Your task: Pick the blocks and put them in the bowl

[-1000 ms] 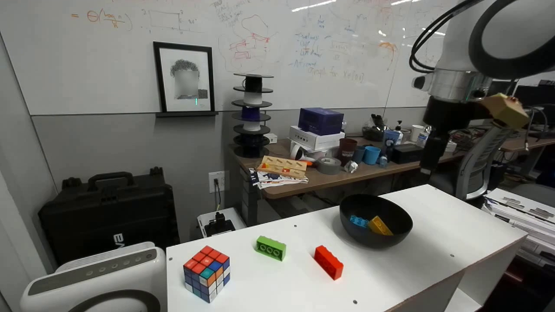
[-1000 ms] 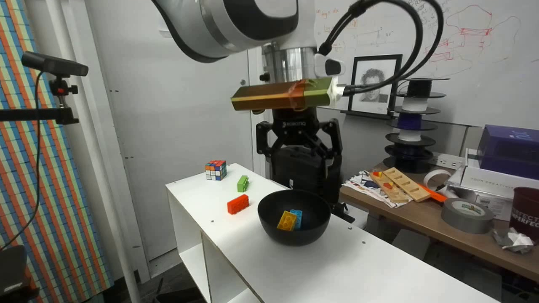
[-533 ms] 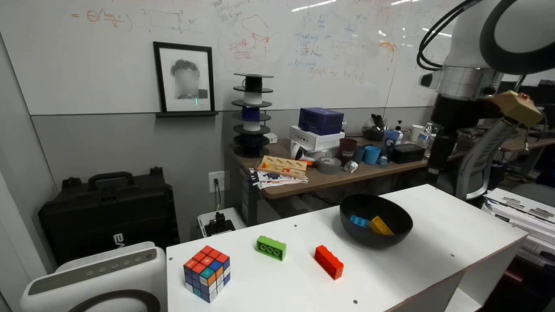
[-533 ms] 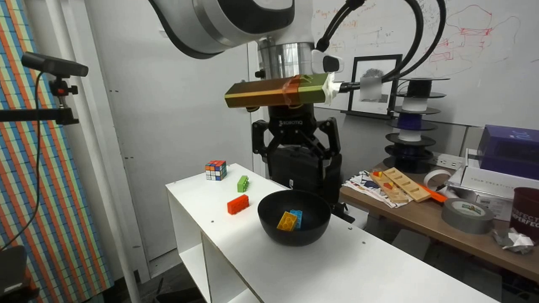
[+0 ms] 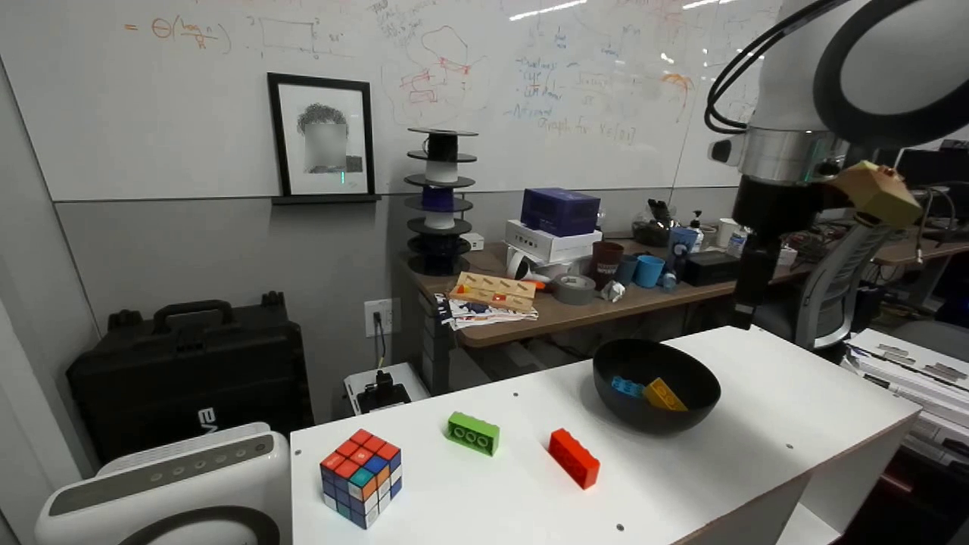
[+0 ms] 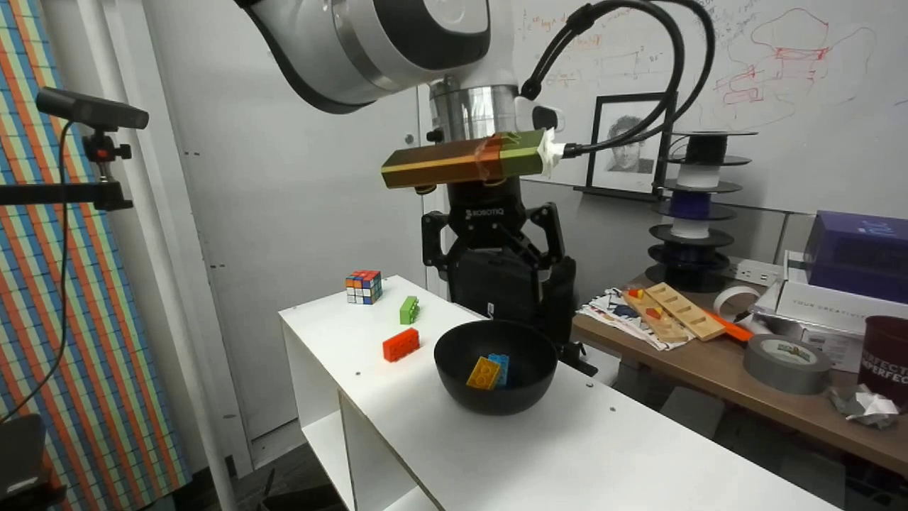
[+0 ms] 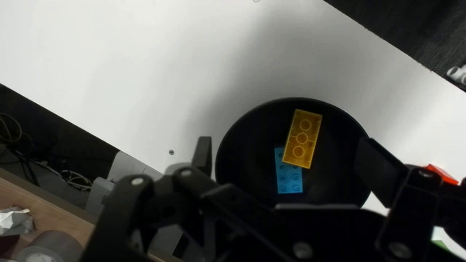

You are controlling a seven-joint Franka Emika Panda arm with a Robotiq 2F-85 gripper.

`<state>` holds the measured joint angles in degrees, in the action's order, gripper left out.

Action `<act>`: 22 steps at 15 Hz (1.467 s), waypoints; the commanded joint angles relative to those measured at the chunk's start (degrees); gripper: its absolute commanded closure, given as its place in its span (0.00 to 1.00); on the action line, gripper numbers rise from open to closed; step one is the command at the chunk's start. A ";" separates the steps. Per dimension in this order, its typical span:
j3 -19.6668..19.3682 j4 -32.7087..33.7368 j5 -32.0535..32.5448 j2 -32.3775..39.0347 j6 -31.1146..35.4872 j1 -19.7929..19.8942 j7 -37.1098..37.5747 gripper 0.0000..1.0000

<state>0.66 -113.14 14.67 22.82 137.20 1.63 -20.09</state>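
The black bowl point(image 5: 636, 412) stands on the white table in both exterior views point(image 6: 461, 387). In it the yellow block point(image 7: 302, 138) lies partly over the blue block point(image 7: 289, 178). The red block point(image 5: 574, 458) lies on the table beside the bowl, and the green block point(image 5: 473, 434) lies farther off. In the wrist view only a corner of the red block point(image 7: 442, 174) and a sliver of the green block point(image 7: 440, 244) show past the right finger. My gripper point(image 7: 291, 160) is open and empty above the bowl, its fingers spread wide over the bowl's sides.
A multicoloured puzzle cube point(image 5: 362, 478) stands near the table's end beyond the green block. A cluttered brown desk point(image 6: 681, 369) runs alongside, with spools point(image 6: 691, 213), boxes and tape. A black case point(image 5: 189, 371) stands on the floor behind.
My gripper first shifted slightly up and away, then came back and down, and is now a little lower than one second ago. The blocks and bowl have not moved.
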 commanded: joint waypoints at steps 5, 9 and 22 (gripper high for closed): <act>3.18 14.02 5.55 10.60 -9.93 -10.17 2.36 0.00; 3.80 17.68 9.85 14.24 -6.25 -13.71 0.43 0.00; 17.13 36.16 -6.53 35.06 -6.67 -7.29 -29.44 0.00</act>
<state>17.33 -84.11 10.38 53.30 134.42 -4.97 -46.27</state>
